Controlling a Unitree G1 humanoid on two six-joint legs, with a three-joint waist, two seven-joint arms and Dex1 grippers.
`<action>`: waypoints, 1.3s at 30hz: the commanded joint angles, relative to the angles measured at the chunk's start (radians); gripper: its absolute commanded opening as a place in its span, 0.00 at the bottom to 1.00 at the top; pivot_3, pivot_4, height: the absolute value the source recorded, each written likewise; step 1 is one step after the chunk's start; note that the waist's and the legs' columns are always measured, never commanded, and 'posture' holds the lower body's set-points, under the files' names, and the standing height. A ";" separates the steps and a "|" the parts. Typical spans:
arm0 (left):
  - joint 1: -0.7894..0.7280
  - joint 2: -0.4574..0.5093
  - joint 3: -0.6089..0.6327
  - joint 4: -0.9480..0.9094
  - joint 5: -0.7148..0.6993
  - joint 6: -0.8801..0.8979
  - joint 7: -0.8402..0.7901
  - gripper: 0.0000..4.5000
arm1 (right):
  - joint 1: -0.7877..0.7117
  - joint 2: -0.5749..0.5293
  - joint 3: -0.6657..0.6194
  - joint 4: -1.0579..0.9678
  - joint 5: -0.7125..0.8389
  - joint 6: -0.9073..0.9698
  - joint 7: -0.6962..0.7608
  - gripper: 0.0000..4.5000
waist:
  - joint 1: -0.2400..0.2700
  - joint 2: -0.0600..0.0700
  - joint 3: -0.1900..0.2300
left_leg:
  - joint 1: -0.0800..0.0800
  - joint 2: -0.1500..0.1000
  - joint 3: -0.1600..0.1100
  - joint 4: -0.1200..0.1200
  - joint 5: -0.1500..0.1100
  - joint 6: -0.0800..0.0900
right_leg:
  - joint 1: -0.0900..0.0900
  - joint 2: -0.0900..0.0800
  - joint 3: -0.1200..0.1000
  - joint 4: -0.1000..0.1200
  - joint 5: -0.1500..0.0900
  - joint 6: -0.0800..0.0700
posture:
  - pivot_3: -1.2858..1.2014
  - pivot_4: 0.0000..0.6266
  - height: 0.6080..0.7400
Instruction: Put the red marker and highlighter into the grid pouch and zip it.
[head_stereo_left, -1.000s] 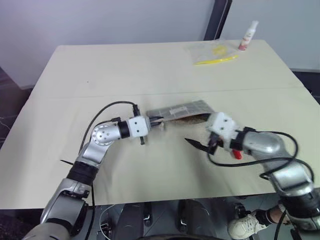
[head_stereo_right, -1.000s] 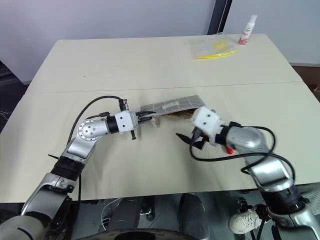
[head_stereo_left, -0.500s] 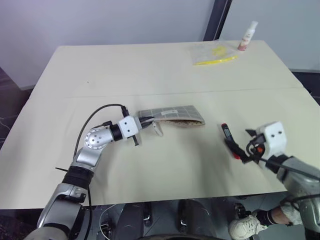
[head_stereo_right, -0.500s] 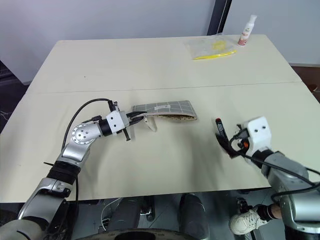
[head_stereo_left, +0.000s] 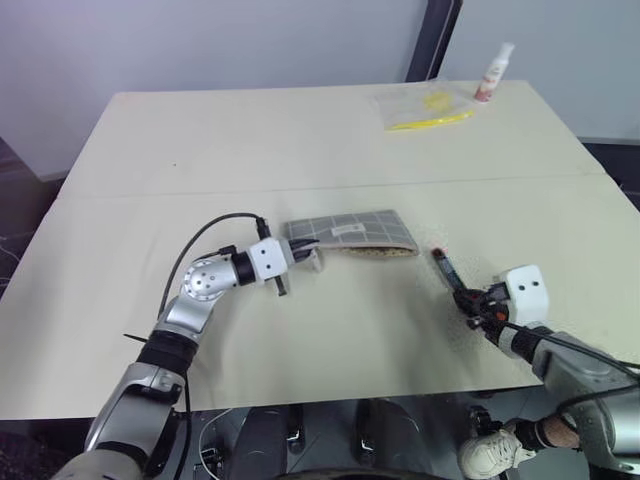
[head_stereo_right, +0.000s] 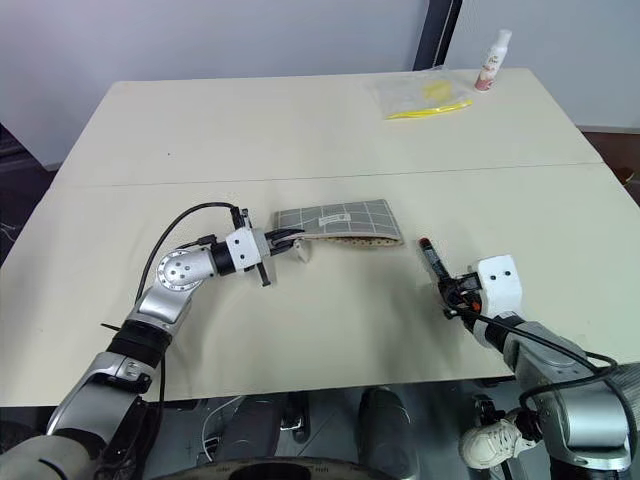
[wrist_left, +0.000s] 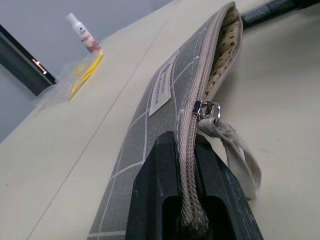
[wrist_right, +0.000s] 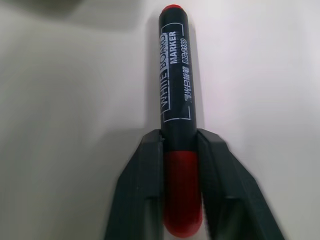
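Surface: beige table, grey wall behind.
Red marker: lying on the table right of the pouch, its red cap pinched between the right gripper fingers.
Grid pouch: mid-table, zip open, its zipper end clamped tight by the left gripper.
Far corner: clear bag, small spray bottle.

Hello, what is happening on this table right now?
A two-armed robot is packing pens. Its left gripper is shut on the zipper edge of the grid pouch, whose mouth gapes open. Its right gripper is shut on the red marker, low over the table to the pouch's right. The marker is not yet inside.
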 joint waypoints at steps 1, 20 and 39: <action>0.012 0.003 -0.011 -0.054 0.003 -0.025 -0.006 0.00 | -0.103 -0.048 -0.061 -0.041 0.023 -0.155 0.087 0.08 | -0.004 0.000 0.000 | 0.000 0.000 0.000 0.000 0.000 0.000 | 0.001 0.000 0.000 0.000 0.000 0.000 | 0.52 0.24 1.00; 0.007 0.000 -0.017 -0.102 0.028 0.003 0.011 0.00 | -0.108 -0.234 0.122 0.011 -0.130 -0.438 0.339 0.08 | -0.001 -0.001 0.001 | 0.001 -0.001 0.001 0.002 -0.002 0.001 | 0.001 -0.004 -0.002 -0.001 0.001 0.002 | 0.52 0.24 1.00; -0.072 -0.019 -0.043 -0.098 0.041 0.016 -0.012 0.00 | -0.552 -0.103 0.614 0.231 -0.570 -0.470 0.247 0.08 | 0.000 -0.001 0.001 | -0.006 -0.002 0.003 0.002 0.002 0.000 | -0.002 -0.005 -0.005 0.002 0.004 0.006 | 0.52 0.24 1.00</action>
